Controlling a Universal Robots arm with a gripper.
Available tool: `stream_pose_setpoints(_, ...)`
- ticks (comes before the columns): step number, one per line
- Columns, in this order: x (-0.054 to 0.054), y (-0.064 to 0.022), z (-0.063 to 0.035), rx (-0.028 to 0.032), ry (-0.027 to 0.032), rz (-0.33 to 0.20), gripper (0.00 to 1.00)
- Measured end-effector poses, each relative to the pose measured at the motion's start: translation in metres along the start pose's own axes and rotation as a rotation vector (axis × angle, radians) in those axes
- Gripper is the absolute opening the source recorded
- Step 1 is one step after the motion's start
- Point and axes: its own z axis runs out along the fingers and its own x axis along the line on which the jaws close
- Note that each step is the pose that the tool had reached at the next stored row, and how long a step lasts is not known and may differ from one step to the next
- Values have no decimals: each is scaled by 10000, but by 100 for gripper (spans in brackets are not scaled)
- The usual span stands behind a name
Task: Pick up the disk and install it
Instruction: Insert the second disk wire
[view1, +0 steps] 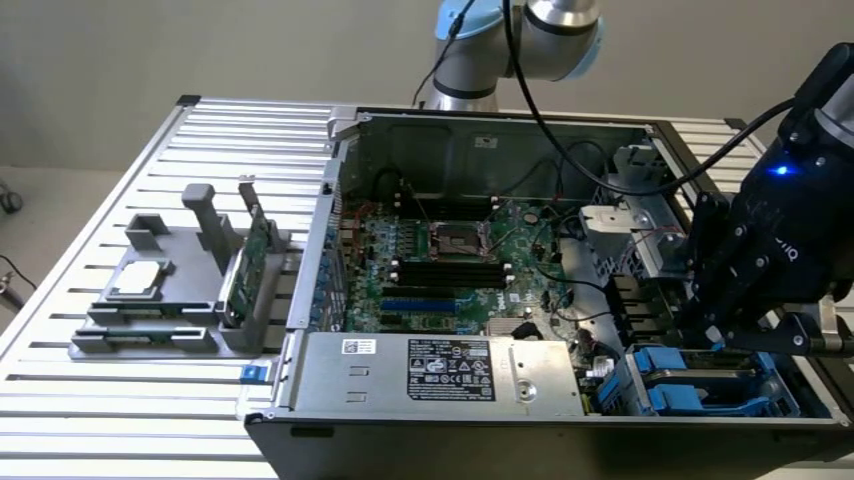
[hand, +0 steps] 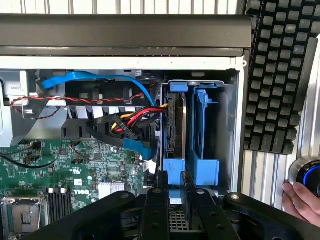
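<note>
The disk (hand: 176, 125) stands on edge in the drive bay at the corner of the open computer case (view1: 467, 130), its silver body framed by a blue carrier. My gripper (hand: 174, 177) is part open just above the disk's near blue end tab, one dark finger on each side. In the exterior view the gripper (view1: 717, 340) hangs over the bay at the case's right front corner, just above the blue carriers (view1: 687, 385). A second blue carrier (hand: 205, 130) sits in the slot beside the disk.
Red, yellow, black and blue cables (hand: 132, 122) crowd next to the bay. The motherboard (view1: 441, 260) and power supply (view1: 441, 370) fill the case. A grey holder (view1: 147, 330) outside holds a silver chip (view1: 140, 280) and green card (view1: 254, 265). A hand (hand: 300, 202) rests by a keyboard (hand: 280, 75).
</note>
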Motion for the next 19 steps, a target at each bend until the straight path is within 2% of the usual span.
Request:
stream_pose_setpoints(5, 14, 0, -2, 0, -3, 2, 25)
stream_pose_setpoints(10, 114, 16, -11, 0, 0, 2, 25)
stream_pose_setpoints(16, 198, 97, -80, 0, -8, 4, 25)
stream_pose_setpoints(19, 212, 139, -99, 0, -30, 7, 25)
